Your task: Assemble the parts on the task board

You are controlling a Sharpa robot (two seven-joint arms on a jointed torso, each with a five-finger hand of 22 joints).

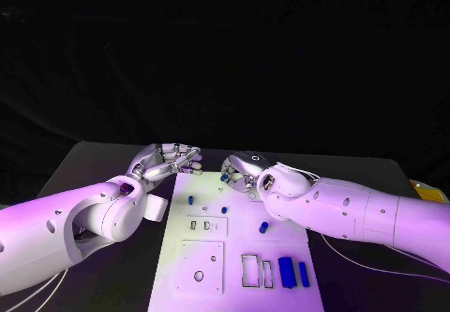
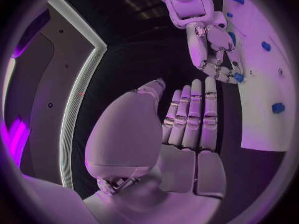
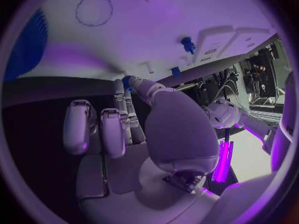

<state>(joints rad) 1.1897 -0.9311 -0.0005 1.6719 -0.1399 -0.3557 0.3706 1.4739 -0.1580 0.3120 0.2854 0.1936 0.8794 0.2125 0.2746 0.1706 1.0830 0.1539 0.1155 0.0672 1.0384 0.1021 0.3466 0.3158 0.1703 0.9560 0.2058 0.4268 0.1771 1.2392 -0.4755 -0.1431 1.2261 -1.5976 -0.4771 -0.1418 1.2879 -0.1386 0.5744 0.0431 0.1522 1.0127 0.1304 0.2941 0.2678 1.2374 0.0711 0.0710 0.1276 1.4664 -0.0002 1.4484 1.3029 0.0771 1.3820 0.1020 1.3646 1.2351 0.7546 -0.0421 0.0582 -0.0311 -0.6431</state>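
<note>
The white task board (image 1: 235, 260) lies in the middle of the black table. My right hand (image 1: 242, 171) hovers at the board's far end and pinches a small blue part (image 3: 126, 80) between its thumb and a finger; the same part (image 2: 238, 77) sits at that hand's (image 2: 212, 47) fingertips. My left hand (image 1: 169, 159) is just beyond the board's far left corner, close to the right hand, with its fingers (image 2: 193, 114) stretched out side by side and nothing in them. Small blue parts (image 1: 190, 200) (image 1: 224, 210) (image 1: 263, 227) stand on the board, and two long blue pieces (image 1: 287, 272) lie near its front.
Rectangular cutouts (image 1: 250, 270) and a plate with round holes (image 1: 201, 260) occupy the board's near half. A yellow object (image 1: 428, 192) sits at the table's right edge. Cables (image 1: 375, 263) run under my right arm. Bare black table lies on both sides of the board.
</note>
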